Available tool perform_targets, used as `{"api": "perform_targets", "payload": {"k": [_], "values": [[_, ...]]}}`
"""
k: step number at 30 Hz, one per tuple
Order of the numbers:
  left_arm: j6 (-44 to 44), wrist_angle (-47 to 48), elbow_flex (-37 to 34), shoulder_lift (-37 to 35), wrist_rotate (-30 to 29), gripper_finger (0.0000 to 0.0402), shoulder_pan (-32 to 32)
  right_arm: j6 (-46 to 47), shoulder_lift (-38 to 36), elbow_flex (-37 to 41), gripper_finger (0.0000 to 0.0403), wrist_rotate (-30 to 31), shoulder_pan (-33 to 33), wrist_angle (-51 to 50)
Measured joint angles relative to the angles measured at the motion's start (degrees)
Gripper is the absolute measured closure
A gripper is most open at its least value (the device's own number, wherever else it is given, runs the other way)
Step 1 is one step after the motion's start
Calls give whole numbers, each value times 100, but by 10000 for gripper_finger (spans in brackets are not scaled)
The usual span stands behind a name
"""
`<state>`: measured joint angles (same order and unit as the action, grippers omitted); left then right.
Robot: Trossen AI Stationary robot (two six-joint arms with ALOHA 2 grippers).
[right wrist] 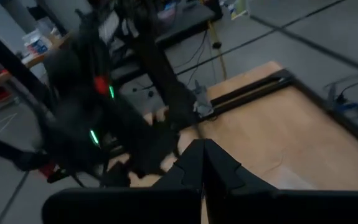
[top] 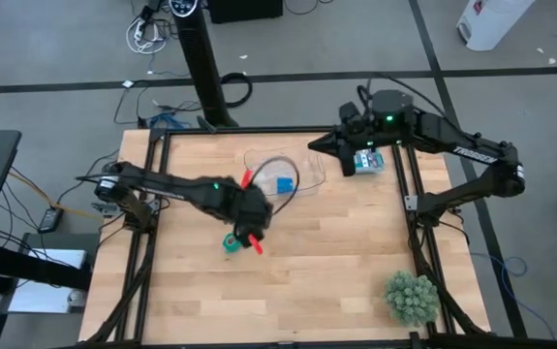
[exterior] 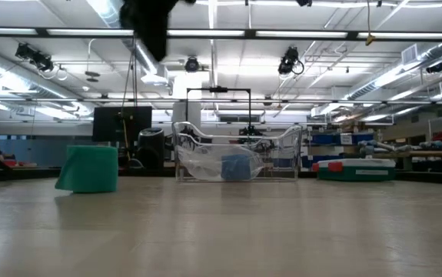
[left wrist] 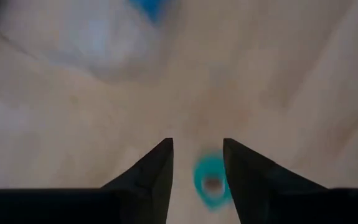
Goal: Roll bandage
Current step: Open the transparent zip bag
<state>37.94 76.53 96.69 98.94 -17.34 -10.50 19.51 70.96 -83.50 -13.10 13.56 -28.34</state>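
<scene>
The teal bandage is a small coil (top: pixel 231 242) standing on one flat end on the wooden table, a little left of its middle. It also shows in the low view (exterior: pixel 88 168). My left gripper (top: pixel 243 235) hovers above it, open and pointing down. In the left wrist view the coil (left wrist: pixel 208 180) shows on the table between the two fingers (left wrist: pixel 197 177), and the gripper touches nothing. My right gripper (right wrist: pixel 203 158) is shut and empty, waiting over the table's far right edge (top: pixel 341 147).
A clear plastic container (top: pixel 288 167) holding a blue block (top: pixel 284 184) stands just beyond the coil, toward the far edge; it also shows in the low view (exterior: pixel 236 158). A small green plant (top: pixel 412 297) sits at the near right corner. Dark frame rails run along both table sides.
</scene>
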Motion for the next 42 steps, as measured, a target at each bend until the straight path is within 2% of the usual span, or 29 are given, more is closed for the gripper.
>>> {"api": "perform_targets", "payload": {"k": [7, 11, 13, 16, 19, 21, 25, 28, 35, 42], "values": [[311, -65, 1425, -38, -1324, 254, 425, 370, 221, 0, 395, -29, 143, -26], [243, -535, 1914, -238, -2346, 254, 530, 537, 221, 0, 390, -168, 417, -52], [-98, -1011, 1978, -457, -2694, 254, 539, 540, 221, 0, 389, -402, 559, -3], [-965, -2009, 1904, -773, -2764, 254, 570, 540, 219, 0, 387, -735, 689, 215], [-1852, -2851, 1749, -993, -2454, 254, 575, 632, 219, 0, 387, -1044, 774, 628], [-2333, -3411, 1608, -1130, -1971, 254, 594, 730, 219, 0, 388, -1189, 802, 809], [-2868, -5102, 960, -1473, -220, 254, 683, 752, 219, 0, 390, -1231, 809, 806], [-2765, -5922, 310, -1756, 502, 254, 834, 747, 219, 0, 390, -1244, 802, 751], [-2010, -7325, -1633, -2687, 987, 254, 1241, 774, 248, 0, 391, -1039, 621, 789], [-1460, -7615, -3250, -3674, 953, 254, 1652, 896, 568, 0, 391, -748, 595, 967]]}}
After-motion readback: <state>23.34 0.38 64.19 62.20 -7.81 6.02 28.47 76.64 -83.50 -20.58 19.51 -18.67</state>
